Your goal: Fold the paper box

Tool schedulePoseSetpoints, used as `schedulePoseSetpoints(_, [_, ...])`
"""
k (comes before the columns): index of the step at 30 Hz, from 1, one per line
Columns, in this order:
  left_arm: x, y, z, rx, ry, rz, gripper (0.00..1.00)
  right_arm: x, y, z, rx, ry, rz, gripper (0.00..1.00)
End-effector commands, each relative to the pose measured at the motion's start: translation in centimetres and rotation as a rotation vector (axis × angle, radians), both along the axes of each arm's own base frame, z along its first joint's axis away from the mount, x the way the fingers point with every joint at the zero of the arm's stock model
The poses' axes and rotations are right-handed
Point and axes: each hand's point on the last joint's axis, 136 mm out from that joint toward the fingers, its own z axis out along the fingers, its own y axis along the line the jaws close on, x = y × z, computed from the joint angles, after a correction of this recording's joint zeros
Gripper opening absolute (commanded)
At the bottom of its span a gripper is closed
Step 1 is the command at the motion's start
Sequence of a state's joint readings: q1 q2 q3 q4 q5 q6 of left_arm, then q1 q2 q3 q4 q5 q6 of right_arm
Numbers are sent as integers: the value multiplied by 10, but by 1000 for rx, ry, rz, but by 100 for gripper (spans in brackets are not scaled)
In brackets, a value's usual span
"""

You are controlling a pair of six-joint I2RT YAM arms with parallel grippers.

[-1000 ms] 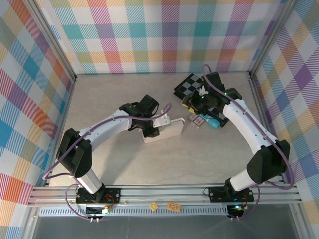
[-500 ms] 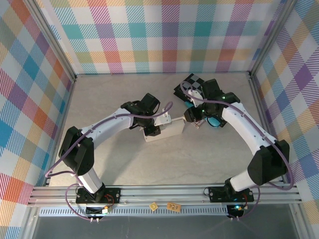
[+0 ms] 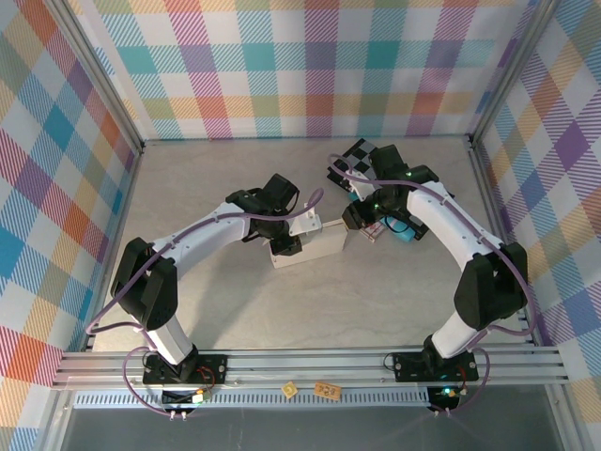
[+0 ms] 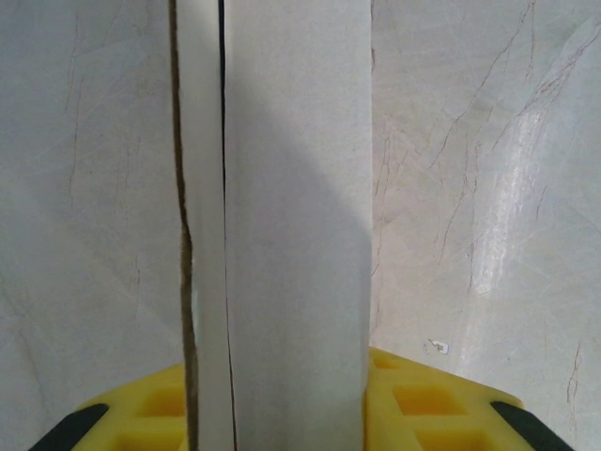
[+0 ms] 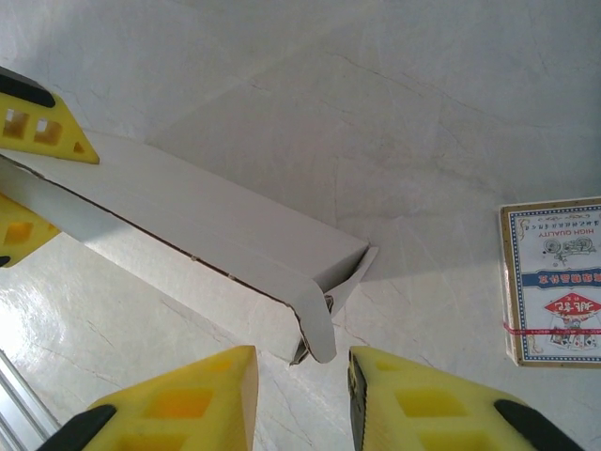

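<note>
The paper box [image 3: 315, 246] is a long white carton lying on the table, its lid nearly closed with a dark seam along it. My left gripper [image 3: 282, 241] is shut on its left end. In the left wrist view the box [image 4: 291, 207] runs straight up from between the yellow fingers [image 4: 432, 404]. My right gripper [image 3: 358, 214] hovers just off the right end. In the right wrist view its jaws [image 5: 300, 399] stand open, nothing between them. The box's rounded end flap [image 5: 317, 315] sticks out loose right ahead of the gap.
A black-and-grey checkered board [image 3: 360, 162] lies behind the right gripper. A printed card packet [image 5: 554, 282] sits on the table to the right of the box end, next to a teal object [image 3: 406, 231]. Plaid walls enclose the table.
My right gripper has turned and come down lower by the box's right end. The left gripper keeps its hold on the box, barely moved.
</note>
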State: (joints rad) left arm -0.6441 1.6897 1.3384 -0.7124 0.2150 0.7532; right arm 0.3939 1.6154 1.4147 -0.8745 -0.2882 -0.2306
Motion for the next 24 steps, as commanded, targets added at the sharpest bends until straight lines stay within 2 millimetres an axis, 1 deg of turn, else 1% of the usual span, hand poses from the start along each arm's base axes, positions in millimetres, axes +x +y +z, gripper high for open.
schedulePoseSetpoints(1, [-5, 4, -8, 20, 53, -15, 31, -1, 5, -1, -7, 0, 42, 31])
schedulePoseSetpoints(4, [-4, 4, -8, 18, 53, -12, 31, 2, 5, -7, -26, 2, 42, 31])
schedulePoseSetpoints(8, [-3, 4, -8, 15, 56, -8, 31, 5, 5, -8, -30, -5, 41, 31])
schedulePoseSetpoints(17, [-3, 4, -8, 13, 61, -7, 31, 11, 11, -1, -20, -37, 49, 30])
schedulePoseSetpoints(18, [-3, 4, -8, 13, 61, -7, 31, 11, 11, -2, -19, -32, 50, 30])
schedulePoseSetpoints(21, [-2, 5, -9, 14, 62, -3, 31, 11, 14, -2, -19, -28, 57, 25])
schedulePoseSetpoints(24, [-2, 5, -8, 12, 60, -2, 31, 11, 15, -2, -17, -29, 59, 24])
